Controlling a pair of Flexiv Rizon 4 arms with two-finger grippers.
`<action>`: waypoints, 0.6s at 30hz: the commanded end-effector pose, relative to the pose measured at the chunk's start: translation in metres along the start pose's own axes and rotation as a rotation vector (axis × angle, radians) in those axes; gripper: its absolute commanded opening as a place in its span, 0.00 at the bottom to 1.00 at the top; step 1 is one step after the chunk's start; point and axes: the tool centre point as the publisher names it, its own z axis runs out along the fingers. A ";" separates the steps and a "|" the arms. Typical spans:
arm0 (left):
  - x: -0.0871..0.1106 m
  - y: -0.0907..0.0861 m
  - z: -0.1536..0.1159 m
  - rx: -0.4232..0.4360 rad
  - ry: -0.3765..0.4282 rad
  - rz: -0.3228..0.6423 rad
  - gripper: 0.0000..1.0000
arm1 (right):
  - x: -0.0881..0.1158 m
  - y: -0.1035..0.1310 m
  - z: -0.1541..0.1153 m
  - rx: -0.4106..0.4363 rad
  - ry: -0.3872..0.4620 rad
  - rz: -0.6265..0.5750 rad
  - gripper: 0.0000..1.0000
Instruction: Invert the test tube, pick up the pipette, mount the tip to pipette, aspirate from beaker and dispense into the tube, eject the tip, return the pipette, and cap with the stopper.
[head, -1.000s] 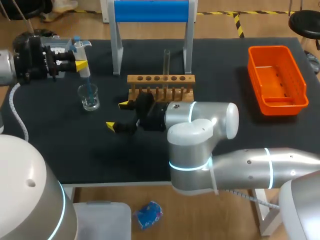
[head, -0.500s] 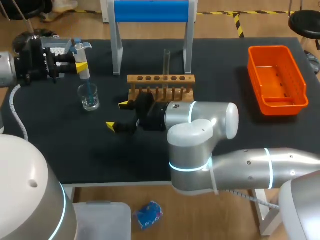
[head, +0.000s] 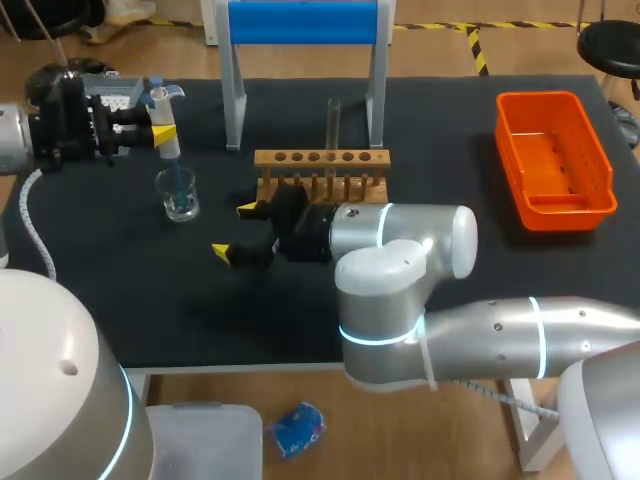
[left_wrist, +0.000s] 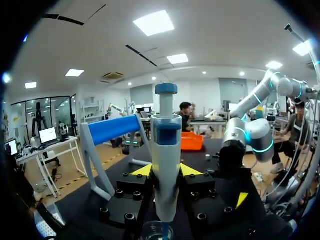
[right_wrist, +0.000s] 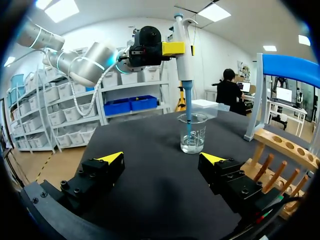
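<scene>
Pipette (head: 166, 110) dips into beaker (head: 180, 195) as my arms barely stir.
My right gripper (head: 235, 231) waits wide and empty at the beaker's 4 o'clock. My left gripper (head: 163, 131) clamps the pipette upright, in the same place as a second ago. My right arm hides the rack's (head: 320, 159) front; the tip's (right_wrist: 188, 125) end is hard to make out.

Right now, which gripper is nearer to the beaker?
Left. The left gripper holds the pipette straight above the beaker, with the tip inside it. The right gripper is open, off to the beaker's side and apart from it.
</scene>
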 end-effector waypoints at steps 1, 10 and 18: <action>0.001 0.000 0.001 -0.001 -0.005 0.001 0.00 | 0.000 -0.001 0.000 -0.003 0.000 0.000 1.00; 0.001 0.000 0.001 -0.001 -0.005 0.001 0.00 | -0.003 0.001 -0.019 0.034 0.001 -0.017 1.00; 0.001 0.000 0.001 -0.001 -0.005 0.001 0.00 | 0.002 0.018 -0.074 0.108 0.031 -0.029 1.00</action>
